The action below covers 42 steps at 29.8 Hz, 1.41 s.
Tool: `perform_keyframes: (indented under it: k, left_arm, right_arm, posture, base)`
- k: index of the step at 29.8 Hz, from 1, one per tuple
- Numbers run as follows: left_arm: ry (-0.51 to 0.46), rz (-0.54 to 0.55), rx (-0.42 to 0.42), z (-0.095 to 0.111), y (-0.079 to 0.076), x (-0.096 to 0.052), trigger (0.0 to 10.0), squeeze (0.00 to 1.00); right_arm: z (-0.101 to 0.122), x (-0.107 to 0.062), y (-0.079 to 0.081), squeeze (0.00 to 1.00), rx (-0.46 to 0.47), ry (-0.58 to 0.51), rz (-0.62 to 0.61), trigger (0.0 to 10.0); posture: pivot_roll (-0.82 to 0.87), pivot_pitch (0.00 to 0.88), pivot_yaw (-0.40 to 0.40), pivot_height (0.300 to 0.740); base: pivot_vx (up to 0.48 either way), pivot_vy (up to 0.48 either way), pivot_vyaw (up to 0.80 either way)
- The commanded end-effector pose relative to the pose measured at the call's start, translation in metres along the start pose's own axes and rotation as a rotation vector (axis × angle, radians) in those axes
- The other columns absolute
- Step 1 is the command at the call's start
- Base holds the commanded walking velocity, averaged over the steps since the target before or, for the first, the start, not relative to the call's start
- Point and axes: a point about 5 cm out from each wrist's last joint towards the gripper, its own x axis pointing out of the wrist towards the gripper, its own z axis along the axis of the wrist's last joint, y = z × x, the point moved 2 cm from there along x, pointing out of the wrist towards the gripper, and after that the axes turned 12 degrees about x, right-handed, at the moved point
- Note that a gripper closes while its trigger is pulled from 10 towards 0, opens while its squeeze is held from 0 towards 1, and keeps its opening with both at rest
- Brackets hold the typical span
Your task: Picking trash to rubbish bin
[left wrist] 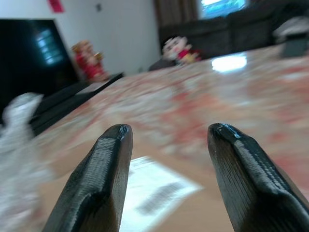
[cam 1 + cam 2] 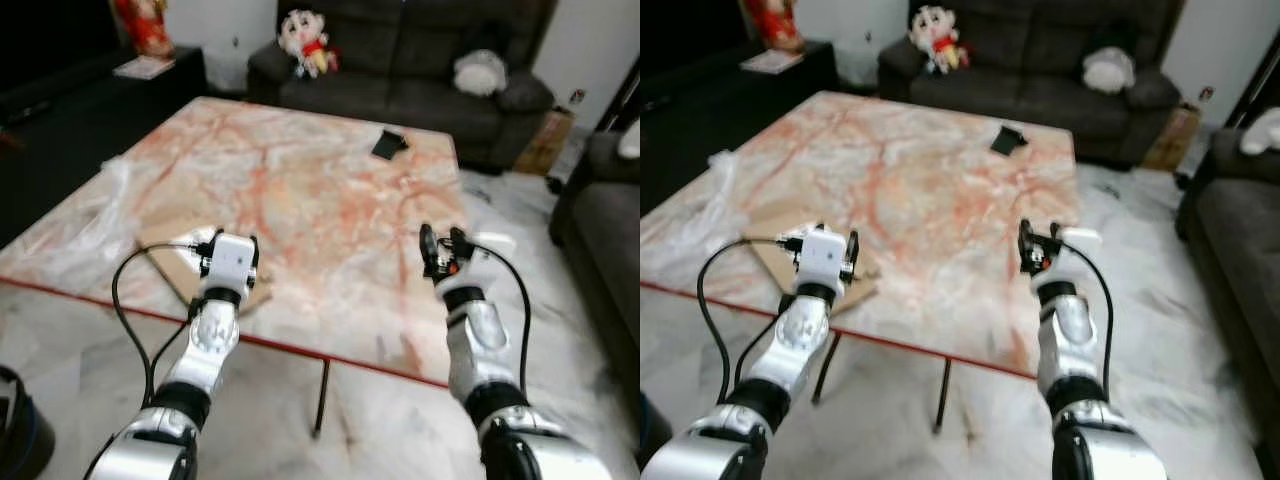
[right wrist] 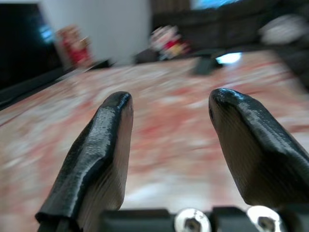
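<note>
Left pincer (image 1: 166, 145) wide apart over cardboard (image 2: 170, 262), empty; right pincer (image 3: 169, 113) apart above marble table (image 2: 300, 180)

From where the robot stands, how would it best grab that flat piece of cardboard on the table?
Probably by the near corner of the cardboard, which lies just inside the table edge. It lies flat, so fingers cannot get under it there yet. The left gripper, open and just over it, could first slide that corner past the edge, then come in level from the robot's side, one finger above and one below. The right gripper is open too.
</note>
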Motion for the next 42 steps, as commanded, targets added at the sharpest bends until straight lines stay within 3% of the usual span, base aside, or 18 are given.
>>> perform_keyframes:
  k: [1, 6, 13, 16, 21, 22, 29, 32, 34, 37, 38, 42]
  left_arm:
    - [-0.013, 0.008, -0.015, 0.006, 0.000, 0.003, 10.0, 0.00]
    - [-0.014, 0.006, -0.011, 0.006, -0.001, 0.003, 10.0, 0.00]
    - [-0.018, -0.003, -0.006, 0.007, -0.002, 0.003, 10.0, 0.00]
    - [0.001, -0.059, 0.058, 0.000, -0.013, -0.005, 10.0, 0.00]
    - [0.009, -0.069, 0.067, -0.002, -0.017, -0.009, 10.0, 0.00]
    - [0.005, -0.073, 0.071, -0.002, -0.018, -0.010, 10.0, 1.00]
    - [0.018, -0.102, 0.170, -0.004, -0.020, -0.012, 10.0, 1.00]
    - [0.030, -0.130, 0.281, -0.005, -0.023, -0.012, 10.0, 1.00]
    - [0.091, -0.164, 0.378, -0.012, -0.025, -0.011, 10.0, 1.00]
    - [0.130, -0.237, 0.443, -0.018, -0.030, -0.013, 10.0, 1.00]
    - [0.126, -0.279, 0.527, -0.018, -0.033, -0.014, 10.0, 0.00]
    - [0.156, -0.327, 0.581, -0.017, -0.034, -0.016, 10.0, 0.00]
  right_arm:
    - [0.007, 0.002, -0.005, 0.00, -0.017, -0.011, -0.006, 10.0]
    - [0.006, 0.002, -0.005, 0.00, -0.016, -0.008, -0.007, 10.0]
    - [0.006, 0.002, -0.005, 0.00, -0.015, -0.007, -0.007, 10.0]
    - [0.005, 0.002, -0.004, 0.00, -0.013, -0.003, -0.003, 10.0]
    - [0.005, 0.002, -0.004, 0.00, -0.011, 0.000, 0.000, 10.0]
    - [0.004, 0.002, -0.004, 0.00, -0.011, 0.002, 0.001, 10.0]
    - [0.003, 0.002, -0.002, 0.00, -0.009, 0.008, 0.006, 10.0]
    - [0.002, 0.001, -0.002, 0.00, -0.008, 0.009, 0.007, 10.0]
    - [0.001, 0.000, -0.002, 0.00, -0.005, 0.014, 0.005, 10.0]
    - [-0.001, -0.001, -0.002, 0.00, -0.004, 0.018, 0.004, 10.0]
    - [-0.002, -0.001, -0.003, 0.00, -0.005, 0.023, 0.004, 10.0]
    - [-0.002, -0.001, -0.003, 0.00, -0.004, 0.026, 0.004, 10.0]
  posture:
    - [0.21, 0.000, -0.070, 0.740]
    - [0.21, 0.000, -0.070, 0.740]
    - [0.21, 0.000, -0.070, 0.740]
    - [0.21, 0.000, -0.066, 0.740]
    - [0.21, 0.000, -0.066, 0.740]
    - [0.21, 0.000, -0.066, 0.740]
    - [0.21, 0.000, -0.066, 0.740]
    - [0.22, 0.000, -0.070, 0.740]
    - [0.22, 0.000, -0.070, 0.740]
    - [0.22, 0.000, -0.070, 0.740]
    - [0.22, 0.000, -0.071, 0.740]
    - [0.22, 0.000, -0.071, 0.740]
  base:
    - [0.450, 0.000, 0.00]
    - [0.440, 0.000, 0.00]
    - [0.000, 0.000, 0.00]
    - [0.000, 0.000, 0.00]
    - [0.000, 0.000, 0.00]
    - [0.000, 0.000, 0.00]
    - [0.000, 0.000, 0.00]
    - [0.000, 0.000, 0.00]
    - [0.000, 0.000, 0.00]
    - [0.000, 0.000, 0.00]
    - [0.000, 0.000, 0.00]
    - [0.000, 0.000, 0.00]
